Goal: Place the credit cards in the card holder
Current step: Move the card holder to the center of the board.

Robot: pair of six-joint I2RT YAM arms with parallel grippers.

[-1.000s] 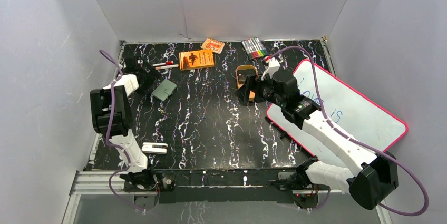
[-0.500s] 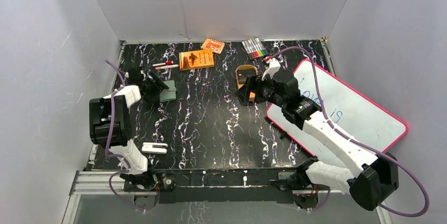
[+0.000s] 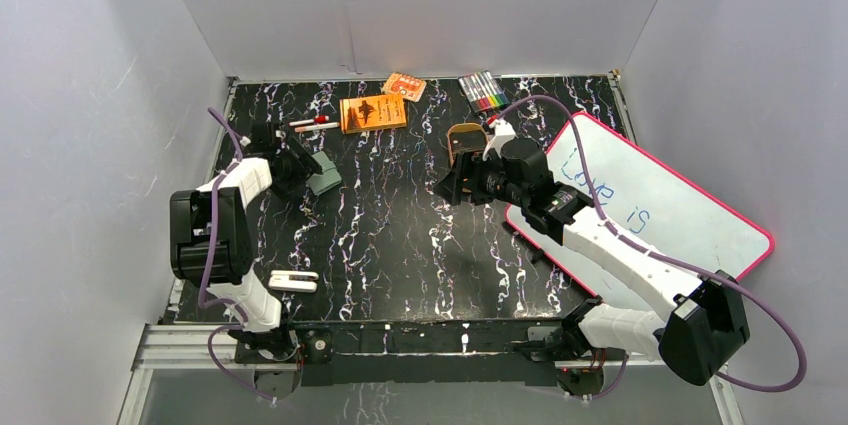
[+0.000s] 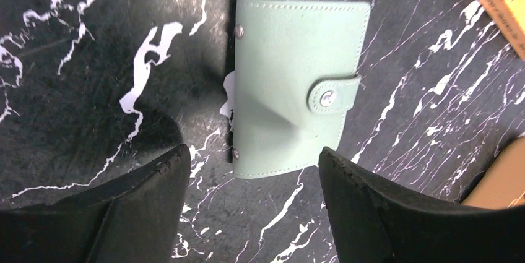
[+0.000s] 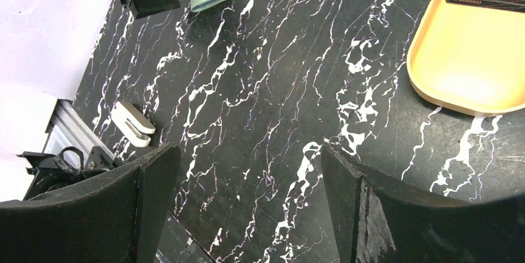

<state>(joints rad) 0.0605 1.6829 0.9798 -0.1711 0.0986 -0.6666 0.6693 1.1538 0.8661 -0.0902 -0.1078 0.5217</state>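
Left hand (image 4: 254,153) and right hand (image 5: 247,151) are spread, holding nothing. Left hangs over the shut card holder (image 4: 291,83), which needs opening next

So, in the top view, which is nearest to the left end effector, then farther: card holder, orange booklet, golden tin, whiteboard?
From the left end effector:
1. card holder, just ahead of it
2. orange booklet, toward the back
3. golden tin, right of centre
4. whiteboard, far right side

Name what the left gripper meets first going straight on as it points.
Probably the closed card holder, lying just ahead of the open left gripper, in line with its gap; depth is unclear.
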